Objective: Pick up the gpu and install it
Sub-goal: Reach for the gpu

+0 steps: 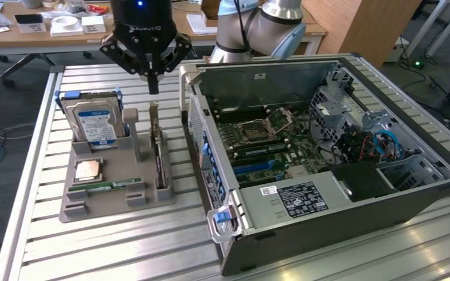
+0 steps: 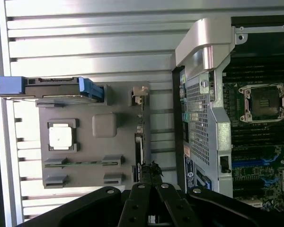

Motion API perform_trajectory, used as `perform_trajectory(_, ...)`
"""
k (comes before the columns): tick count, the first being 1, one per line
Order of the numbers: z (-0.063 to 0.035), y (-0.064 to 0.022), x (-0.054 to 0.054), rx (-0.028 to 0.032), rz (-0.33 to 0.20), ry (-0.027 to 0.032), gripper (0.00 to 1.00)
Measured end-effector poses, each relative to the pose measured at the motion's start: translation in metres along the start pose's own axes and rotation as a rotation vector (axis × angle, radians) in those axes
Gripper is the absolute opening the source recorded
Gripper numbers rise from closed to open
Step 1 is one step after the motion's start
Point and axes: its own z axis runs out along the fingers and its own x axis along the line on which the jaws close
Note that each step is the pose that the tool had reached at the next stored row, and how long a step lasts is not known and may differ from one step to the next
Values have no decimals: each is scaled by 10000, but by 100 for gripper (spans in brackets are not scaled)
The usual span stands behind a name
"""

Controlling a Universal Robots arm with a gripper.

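tool (image 1: 153, 86), jaws shut and empty, hovers over the gpu (image 1: 159, 158), standing on edge in the grey holder (image 1: 108, 208) on the desk (image 1: 92, 252) beside the open case (image 1: 350, 216). likely light, stiff, fragile: grip the upper edge, clear of components.

The exterior view looks obliquely down on the computer case (image 1: 365, 219) from some distance. The wrist view looks straight down past the gripper (image 2: 149, 171), nearer. Both share the grey holder (image 1: 112, 202) beside the case.
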Motion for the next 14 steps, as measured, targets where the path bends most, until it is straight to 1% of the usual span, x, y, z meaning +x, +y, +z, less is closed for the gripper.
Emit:
perform_trajectory(6,0,-1,7,0,0,0,11)
perform_trajectory(10,-1,-4,49,0,1,0,11)
perform_trajectory(14,-1,-5,59,0,-2,0,11)
